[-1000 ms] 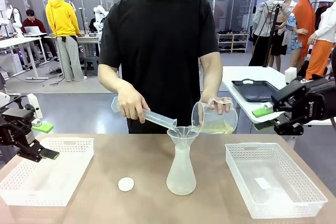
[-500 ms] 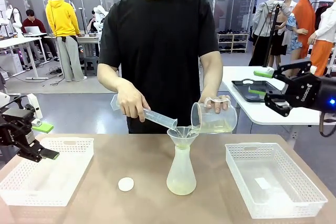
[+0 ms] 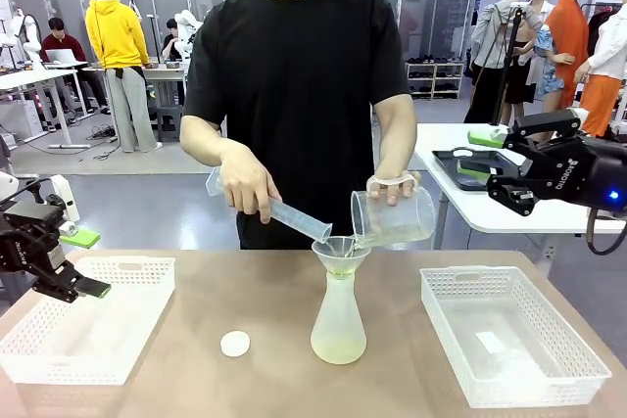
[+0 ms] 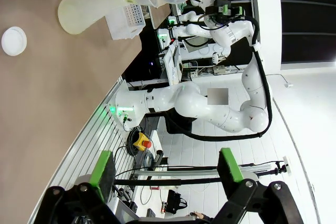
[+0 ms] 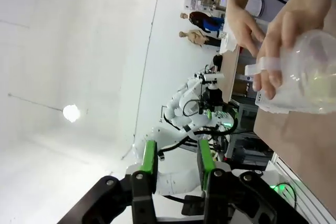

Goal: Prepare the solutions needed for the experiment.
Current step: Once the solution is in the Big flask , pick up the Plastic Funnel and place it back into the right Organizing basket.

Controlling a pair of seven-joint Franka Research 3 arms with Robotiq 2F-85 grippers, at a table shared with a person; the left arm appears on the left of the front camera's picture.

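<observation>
Pouring person (image 3: 294,66): stands behind the flask at the far side of the table (image 3: 196,379), with one hand (image 3: 245,188) on the cylinder and the other hand (image 3: 397,188) at the jug's handle.
Left basket (image 3: 127,262): white, on the table well to the left of the flask.
Right basket (image 3: 480,273): white, on the table to the right of the flask.
Flask (image 3: 338,310): upright at mid-table, long axis vertical, wide base down, narrow neck pointing up.
Jug (image 3: 392,217): tilted just above and right of the flask's neck, lip at the funnel's rim.
Cylinder (image 3: 294,217): long axis slanting down from upper left, mouth at the funnel.
Funnel (image 3: 341,250): seated in the flask's neck.
Solutions (image 3: 338,348): a shallow pale yellow layer in the flask's base.
Disc (image 3: 234,344): white and round, flat on the table left of the flask's base, apart from it.
Left gripper (image 3: 88,263): well left of the flask, at the left basket's edge, fingers spread wide with nothing between.
Right gripper (image 3: 480,154): well right of the flask and higher, green pads (image 5: 149,163) set narrow with a small gap, gripping nothing.
Left wrist view: rolled, so the flask lies sideways with its neck toward picture right and the disc near its base.
Right wrist view: brings the jug close, fingers through its handle, yellow liquid pooled inside.
</observation>
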